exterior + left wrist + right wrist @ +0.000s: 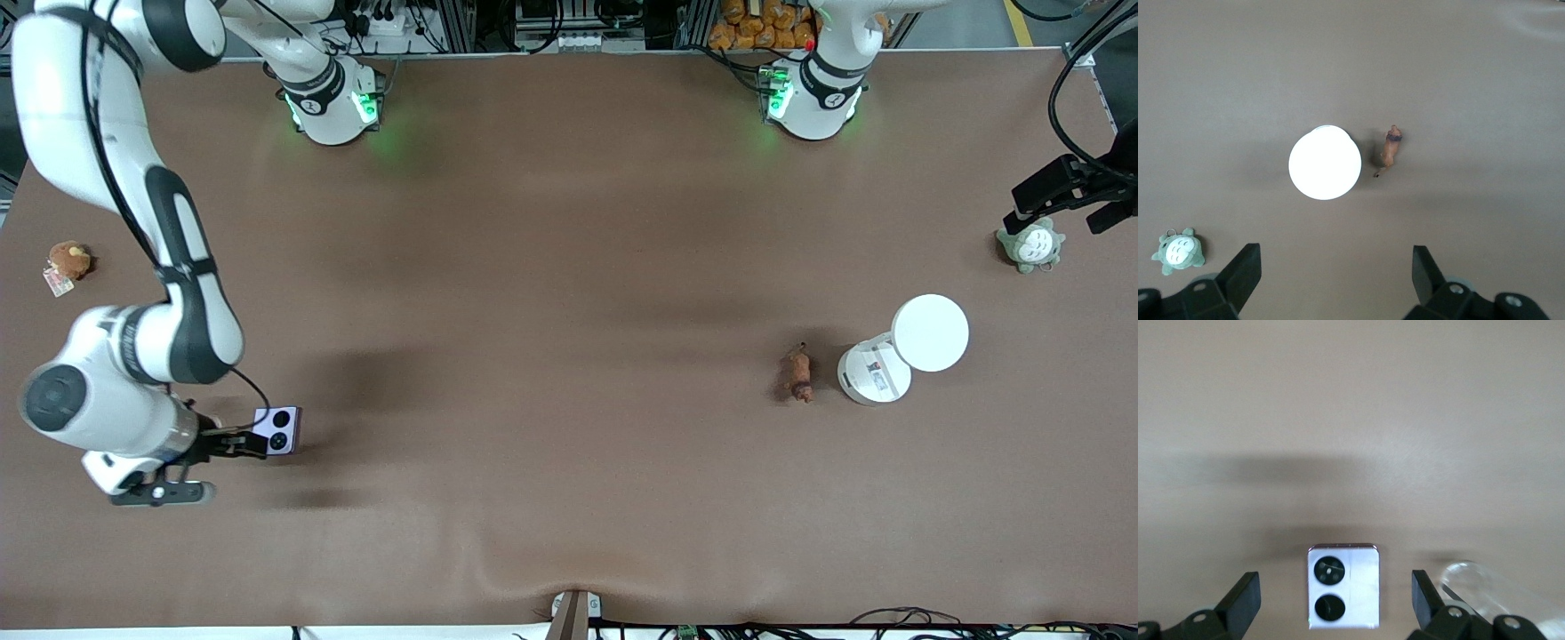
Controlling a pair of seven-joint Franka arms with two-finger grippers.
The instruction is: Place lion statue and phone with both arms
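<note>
The phone (277, 430) is a pale lavender-white square with two black circles. It lies flat on the table toward the right arm's end, near the front camera. My right gripper (253, 442) is open, with its fingers well above the phone (1343, 587) and not around it. The lion statue (799, 373) is a tiny reddish-brown figurine lying on the table beside the white container. My left gripper (1080, 204) is open and empty, high over the left arm's end of the table. Its wrist view shows the lion (1389, 150) far below.
A white round container (876, 372) with its lid (930, 332) stands beside the lion; it also shows in the left wrist view (1325, 162). A grey-green plush (1031, 245) sits under the left gripper. A brown plush with a tag (68, 260) lies at the right arm's end.
</note>
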